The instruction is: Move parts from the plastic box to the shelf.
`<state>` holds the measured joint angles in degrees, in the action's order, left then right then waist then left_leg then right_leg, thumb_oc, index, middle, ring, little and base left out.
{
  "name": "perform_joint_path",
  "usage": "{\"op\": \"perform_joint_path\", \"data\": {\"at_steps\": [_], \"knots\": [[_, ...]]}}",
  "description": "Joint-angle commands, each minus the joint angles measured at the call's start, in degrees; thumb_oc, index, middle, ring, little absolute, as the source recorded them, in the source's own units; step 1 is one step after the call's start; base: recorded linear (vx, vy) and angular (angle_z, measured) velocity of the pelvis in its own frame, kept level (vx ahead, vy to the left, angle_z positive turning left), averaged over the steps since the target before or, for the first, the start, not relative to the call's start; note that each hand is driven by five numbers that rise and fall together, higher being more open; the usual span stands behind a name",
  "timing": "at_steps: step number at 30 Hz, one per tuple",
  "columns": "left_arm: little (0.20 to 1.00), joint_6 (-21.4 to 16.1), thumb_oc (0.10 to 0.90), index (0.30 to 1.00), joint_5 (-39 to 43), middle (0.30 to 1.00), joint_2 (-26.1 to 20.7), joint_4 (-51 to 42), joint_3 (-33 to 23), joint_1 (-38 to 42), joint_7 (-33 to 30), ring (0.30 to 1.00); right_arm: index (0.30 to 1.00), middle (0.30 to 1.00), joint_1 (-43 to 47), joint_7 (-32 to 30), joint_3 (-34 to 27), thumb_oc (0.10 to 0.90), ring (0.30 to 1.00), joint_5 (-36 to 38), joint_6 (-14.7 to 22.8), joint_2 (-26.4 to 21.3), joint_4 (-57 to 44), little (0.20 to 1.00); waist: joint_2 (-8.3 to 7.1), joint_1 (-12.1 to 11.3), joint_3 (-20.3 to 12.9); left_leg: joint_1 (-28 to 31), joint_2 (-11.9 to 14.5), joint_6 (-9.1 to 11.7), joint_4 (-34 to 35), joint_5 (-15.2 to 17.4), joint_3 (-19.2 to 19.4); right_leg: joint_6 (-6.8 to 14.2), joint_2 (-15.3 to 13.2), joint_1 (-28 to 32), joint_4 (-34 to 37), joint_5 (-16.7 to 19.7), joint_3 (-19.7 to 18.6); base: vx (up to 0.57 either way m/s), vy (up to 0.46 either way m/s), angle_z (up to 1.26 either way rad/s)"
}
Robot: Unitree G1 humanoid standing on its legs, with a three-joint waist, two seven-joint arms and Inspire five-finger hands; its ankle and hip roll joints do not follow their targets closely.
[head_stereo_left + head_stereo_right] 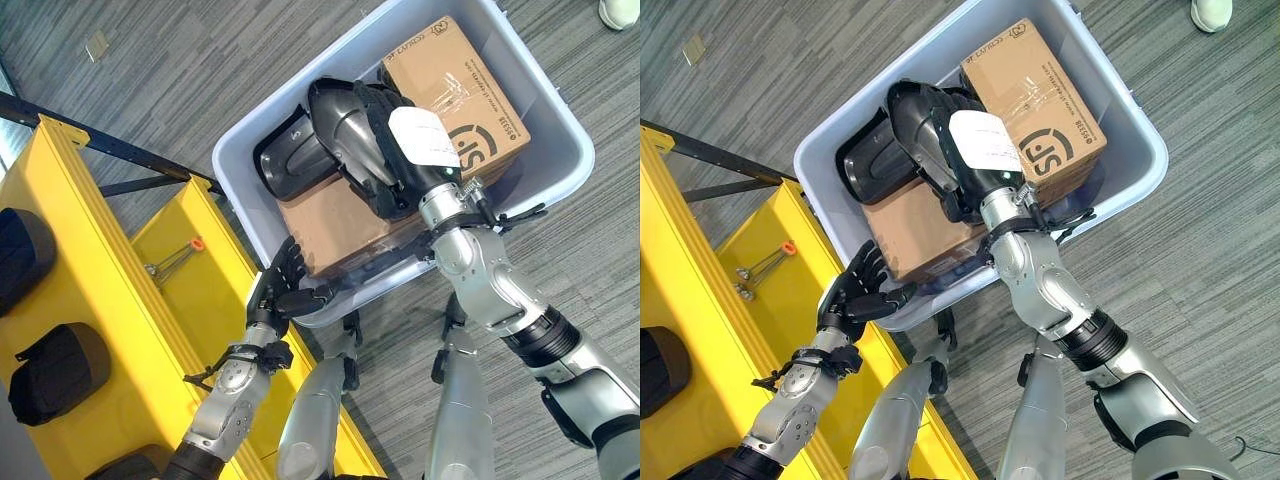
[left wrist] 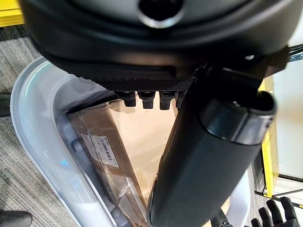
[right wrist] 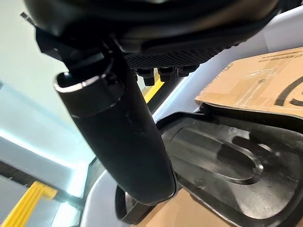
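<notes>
Your right robot hand [image 1: 385, 165] is inside the plastic box [image 1: 560, 120], its fingers spread over a dark moulded part [image 1: 345, 125] that lies over the flat cardboard box [image 1: 330, 225] near the box's middle. A second dark part [image 1: 290, 160] sits just beside it, toward the wall nearest the yellow shelf [image 1: 120, 290]. A printed cardboard carton [image 1: 470, 90] fills the box's far corner. Your left robot hand [image 1: 285, 285] is released, fingers spread, touching the box's near rim beside the shelf. More dark parts [image 1: 55, 370] rest on the shelf's outer level, and a small tool with an orange tip [image 1: 175, 258] lies in its inner tray.
</notes>
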<state>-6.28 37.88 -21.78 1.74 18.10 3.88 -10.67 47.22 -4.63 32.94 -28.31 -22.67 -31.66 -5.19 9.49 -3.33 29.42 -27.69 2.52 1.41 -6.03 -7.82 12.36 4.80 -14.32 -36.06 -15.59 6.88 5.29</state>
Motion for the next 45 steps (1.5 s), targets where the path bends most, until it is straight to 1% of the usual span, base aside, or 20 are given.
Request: {"op": "perform_joint_path", "data": {"at_steps": [1,4,8,12,17,18,21,25,29,31,35,38,40,41,42,45], "knots": [[1.0,-2.63,0.9,1.0,-0.11,1.0,-1.99,-6.88,-0.92,0.54,0.95,1.0,1.0,1.0,8.5,1.97,-0.25,0.9,1.0,-6.68,5.74,0.18,-10.69,1.0,4.42,-0.23,0.37,1.28,-3.72,0.04,0.04,5.96,-1.43,-1.54,4.34,2.56,-6.86,-13.51,5.13,-0.01,-0.042,-0.02],[1.0,-2.5,0.9,1.0,-0.14,1.0,-2.12,-6.8,-0.92,0.7,0.78,1.0,1.0,1.0,8.81,3.15,0.45,0.9,1.0,-8.17,5.0,0.0,-10.64,1.0,4.21,-0.37,0.37,1.47,-3.59,0.08,0.37,5.82,-1.6,-1.57,4.33,2.93,-6.62,-13.54,5.36,0.0,-0.024,-0.01],[1.0,-1.82,0.9,1.0,-0.36,1.0,-2.6,-6.99,-1.36,0.77,1.17,1.0,1.0,1.0,9.45,5.74,1.62,0.9,1.0,-11.55,5.34,-0.95,-9.33,1.0,3.8,-0.72,0.37,1.03,-3.35,0.08,0.23,5.7,-1.92,-1.62,4.38,2.73,-6.98,-13.7,5.79,-0.01,-0.038,0.0],[1.0,-1.85,0.9,1.0,-0.64,1.0,-2.67,-6.5,-1.46,0.95,1.59,1.0,1.0,1.0,9.77,6.92,2.16,0.9,1.0,-12.73,4.65,-1.31,-9.0,1.0,3.4,-0.81,0.37,0.76,-3.18,0.18,0.27,5.56,-2.19,-1.62,4.44,2.59,-7.03,-13.67,5.96,-0.01,-0.045,0.0],[1.0,-1.32,0.9,1.0,-0.62,1.0,-2.89,-6.71,-1.55,1.32,1.55,1.0,1.0,1.0,10.38,8.35,2.85,0.9,1.0,-13.95,5.25,-1.88,-7.69,1.0,3.11,-0.94,0.37,0.49,-3.04,0.31,0.39,5.37,-2.35,-1.67,4.55,2.53,-6.84,-13.66,6.14,0.0,-0.014,0.0],[1.0,-0.92,0.9,1.0,-0.79,1.0,-2.87,-7.08,-1.66,1.4,1.56,1.0,1.0,1.0,10.43,9.46,2.94,0.9,1.0,-14.97,5.8,-2.01,-7.59,1.0,3.11,-0.96,0.37,0.3,-2.99,0.41,0.41,5.32,-2.45,-1.69,4.58,2.35,-6.9,-13.75,6.14,0.0,0.0,0.0],[1.0,-0.95,0.9,1.0,-0.65,1.0,-2.99,-7.03,-1.66,1.28,1.53,1.0,1.0,1.0,10.36,10.54,3.89,0.9,1.0,-16.75,5.55,-1.82,-6.75,1.0,3.19,-1.12,0.37,0.14,-2.87,0.52,0.76,5.03,-2.61,-1.81,4.78,2.21,-6.84,-13.79,6.1,0.0,0.0,0.0],[1.0,-1.32,0.9,1.0,-0.78,1.0,-3.09,-6.56,-1.5,1.42,2.14,1.0,1.0,1.0,10.27,9.91,4.74,0.9,1.0,-17.33,5.89,-1.27,-5.32,1.0,3.05,-1.18,0.37,-0.04,-2.7,0.63,0.94,4.85,-2.7,-1.82,4.86,2.05,-6.72,-13.71,6.2,0.0,0.0,0.0],[1.0,-1.44,0.9,1.0,-1.32,1.0,-2.79,-6.03,-1.19,1.99,2.15,1.0,1.0,1.0,9.7,9.72,6.75,0.9,1.0,-20.78,6.53,-0.66,-2.25,1.0,2.97,-1.42,0.37,-0.23,-2.56,0.69,1.07,4.76,-2.87,-1.8,4.73,2.01,-6.71,-13.79,6.5,0.0,-0.008,0.0],[1.0,-1.8,0.9,1.0,-1.55,1.0,-2.75,-5.31,-1.05,2.07,2.24,1.0,1.0,1.0,9.39,8.63,7.97,0.9,1.0,-21.92,6.96,-0.85,0.39,1.0,2.84,-1.49,0.37,-0.46,-2.45,0.65,0.96,4.77,-2.95,-1.81,4.76,1.87,-6.84,-13.81,6.6,0.0,-0.048,0.03],[1.0,-1.93,0.9,1.0,-1.68,1.0,-2.96,-4.92,-1.29,2.19,2.84,1.0,1.0,1.0,8.89,4.7,8.64,0.9,1.0,-19.7,7.66,-0.89,2.38,1.0,2.47,-1.53,0.37,-0.5,-2.29,0.67,1.06,4.68,-3.02,-1.72,4.72,2.0,-6.51,-13.57,6.88,0.0,-0.04,0.02],[1.0,-1.84,0.9,1.0,-1.9,1.0,-2.95,-5.24,-1.15,2.46,2.89,1.0,1.0,1.0,8.77,3.64,8.59,0.9,1.0,-18.84,8.27,-0.81,3.38,1.0,2.44,-1.5,0.37,-0.7,-2.29,0.63,0.92,4.71,-3.01,-1.8,4.75,1.77,-6.6,-13.58,6.89,0.0,0.0,0.0],[1.0,-1.61,0.9,1.0,-1.86,1.0,-2.94,-5.21,-1.02,2.62,2.74,1.0,1.0,1.0,8.68,3.0,8.84,0.9,1.0,-18.34,7.66,-0.64,3.83,1.0,2.54,-1.51,0.37,-0.75,-2.26,0.67,0.96,4.67,-3.04,-1.78,4.69,1.72,-6.58,-13.58,6.85,0.0,0.0,0.0],[1.0,-1.26,0.9,1.0,-1.91,1.0,-3.04,-5.27,-0.94,2.71,2.75,1.0,1.0,1.0,8.67,1.73,8.9,0.9,1.0,-17.24,7.39,-0.39,4.18,1.0,2.6,-1.48,0.37,-0.73,-2.24,0.71,0.98,4.66,-3.03,-1.83,4.73,1.82,-6.46,-13.6,6.78,0.0,0.0,0.0],[1.0,-1.68,0.9,1.0,-1.94,1.0,-3.11,-4.97,-0.67,2.6,2.7,1.0,1.0,1.0,8.62,0.64,8.67,0.9,1.0,-15.7,7.05,0.11,4.17,1.0,2.73,-1.41,0.37,-0.63,-2.24,0.76,1.23,4.55,-3.09,-1.86,4.82,1.84,-6.24,-13.5,6.68,0.0,0.0,0.0],[1.0,-1.82,0.9,1.0,-2.07,1.0,-2.95,-5.01,-0.65,2.74,2.77,1.0,1.0,1.0,8.44,-0.08,8.33,0.9,1.0,-14.85,6.9,0.48,3.84,1.0,2.85,-1.29,0.37,-0.7,-2.26,0.79,1.22,4.51,-3.01,-1.88,4.87,1.67,-6.13,-13.42,6.49,0.0,0.0,0.0]]}}
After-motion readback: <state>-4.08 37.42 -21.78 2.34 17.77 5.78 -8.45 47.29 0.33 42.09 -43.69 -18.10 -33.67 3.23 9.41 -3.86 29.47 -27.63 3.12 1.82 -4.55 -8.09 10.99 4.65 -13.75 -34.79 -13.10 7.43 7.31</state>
